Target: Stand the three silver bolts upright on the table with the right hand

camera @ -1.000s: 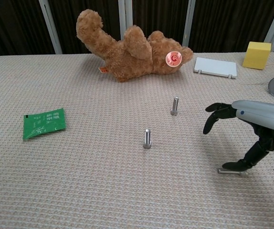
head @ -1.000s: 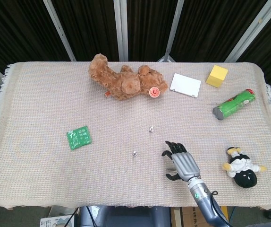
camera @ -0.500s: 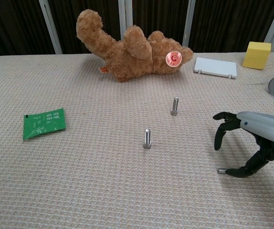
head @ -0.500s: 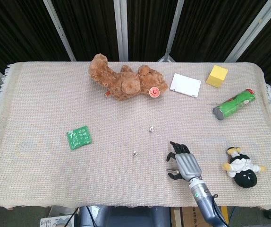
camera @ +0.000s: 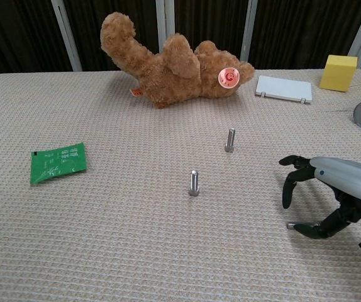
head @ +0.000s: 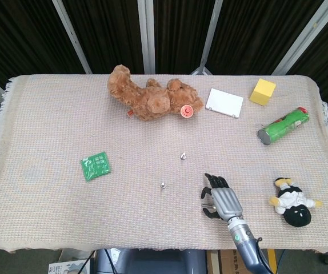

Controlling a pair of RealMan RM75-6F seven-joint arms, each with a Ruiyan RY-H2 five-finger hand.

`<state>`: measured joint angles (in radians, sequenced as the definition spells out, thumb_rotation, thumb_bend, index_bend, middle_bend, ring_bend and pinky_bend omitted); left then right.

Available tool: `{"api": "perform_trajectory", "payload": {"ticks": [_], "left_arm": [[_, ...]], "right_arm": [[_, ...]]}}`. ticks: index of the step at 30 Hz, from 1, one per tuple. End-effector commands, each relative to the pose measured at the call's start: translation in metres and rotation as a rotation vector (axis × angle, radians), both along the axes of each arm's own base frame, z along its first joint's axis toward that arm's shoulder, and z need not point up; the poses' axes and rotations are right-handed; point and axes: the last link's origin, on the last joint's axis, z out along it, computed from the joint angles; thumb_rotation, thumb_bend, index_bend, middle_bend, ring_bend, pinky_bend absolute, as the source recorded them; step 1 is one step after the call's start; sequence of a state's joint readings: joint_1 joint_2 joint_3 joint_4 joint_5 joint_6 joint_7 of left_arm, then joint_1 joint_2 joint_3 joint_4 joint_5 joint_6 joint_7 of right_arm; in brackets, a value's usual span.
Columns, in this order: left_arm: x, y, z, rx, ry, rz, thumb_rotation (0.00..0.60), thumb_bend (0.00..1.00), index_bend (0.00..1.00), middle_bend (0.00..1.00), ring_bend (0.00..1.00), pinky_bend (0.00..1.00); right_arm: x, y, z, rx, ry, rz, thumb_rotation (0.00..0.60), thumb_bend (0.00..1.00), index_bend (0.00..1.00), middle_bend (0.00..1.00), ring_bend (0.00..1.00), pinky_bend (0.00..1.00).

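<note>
Starting on the left part of the surface, a green packet lies flat, well clear of the work. Toward the middle stand two silver bolts already upright on their heads: the nearer bolt and, a little further back and to the right, the farther bolt. Behind them, toward the far edge, sprawls a brown teddy bear.

The third bolt is the one that matters now. It lies on its side near the front edge, right of the two standing ones, and only its left end shows in the chest view; the rest is hidden under the right hand. Its long axis seems to run roughly left to right along the surface. The fingers are curled downward in an arch and parted from the thumb, which reaches down to the bolt from the right. Whether it already has a pinch on the bolt I cannot tell; I judge it is only touching or just beside it.

The left hand is in neither view, so the right hand is the only one placed for this. The coming move likely turns on closing across the bolt's shank, then tipping it onto its head.
</note>
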<state>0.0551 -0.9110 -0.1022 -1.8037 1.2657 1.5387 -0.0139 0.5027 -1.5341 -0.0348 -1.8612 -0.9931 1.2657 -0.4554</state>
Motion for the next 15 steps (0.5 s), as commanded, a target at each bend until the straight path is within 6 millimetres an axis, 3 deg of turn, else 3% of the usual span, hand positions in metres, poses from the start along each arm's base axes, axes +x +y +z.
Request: {"api": "perform_trajectory", "payload": {"ticks": [1, 15], "left_arm": [[0.000, 0.000, 0.000, -0.001, 0.000, -0.001, 0.600, 0.08, 0.03, 0.03, 0.00, 0.06], [0.001, 0.000, 0.000, 0.000, 0.000, -0.002, 0.600, 0.08, 0.03, 0.03, 0.00, 0.06]], "right_arm": [[-0.001, 0.002, -0.001, -0.014, 0.000, 0.002, 0.600, 0.32, 0.49, 0.00, 0.00, 0.04], [0.000, 0.017, -0.002, -0.091, 0.061, 0.042, 0.600, 0.32, 0.49, 0.00, 0.00, 0.04]]}}
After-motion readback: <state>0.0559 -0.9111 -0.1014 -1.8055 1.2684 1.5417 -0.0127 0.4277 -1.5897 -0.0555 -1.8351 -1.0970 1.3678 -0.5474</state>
